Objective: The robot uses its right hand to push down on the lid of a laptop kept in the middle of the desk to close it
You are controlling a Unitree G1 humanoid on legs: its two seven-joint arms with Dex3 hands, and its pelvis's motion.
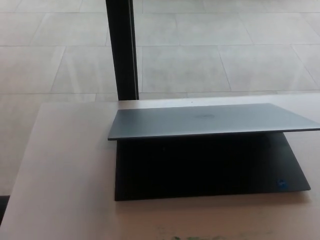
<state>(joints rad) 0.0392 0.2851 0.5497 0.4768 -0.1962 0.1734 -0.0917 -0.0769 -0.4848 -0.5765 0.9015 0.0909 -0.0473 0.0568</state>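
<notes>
Pale tabletop (65, 190) fills the near edge of the head view, bare and beige, with a few faint greenish marks at about 6 o'clock that are too blurred to identify. Neither robot hand appears anywhere in the scene, so whether either one is released, clenched or grasping cannot be told.

Resting on the tabletop, centre to 3 o'clock, is the laptop (210, 170). Its dark base lies flat, the front edge facing the camera, and a small blue sticker (283, 183) sits at the base's near right corner, around 4 o'clock. The grey lid (205, 120) hangs low over the base, tilted down almost to horizontal yet not shut: a shadowed wedge of space separates lid from keyboard deck. A faint logo seems to mark the lid's middle, though the glare makes it hard to be sure.

Beyond the tabletop's far edge, at 11 to 12 o'clock, a black vertical post (122, 50) rises out of view. Behind it, pale floor tiles (225, 50) spread across the whole background.
</notes>
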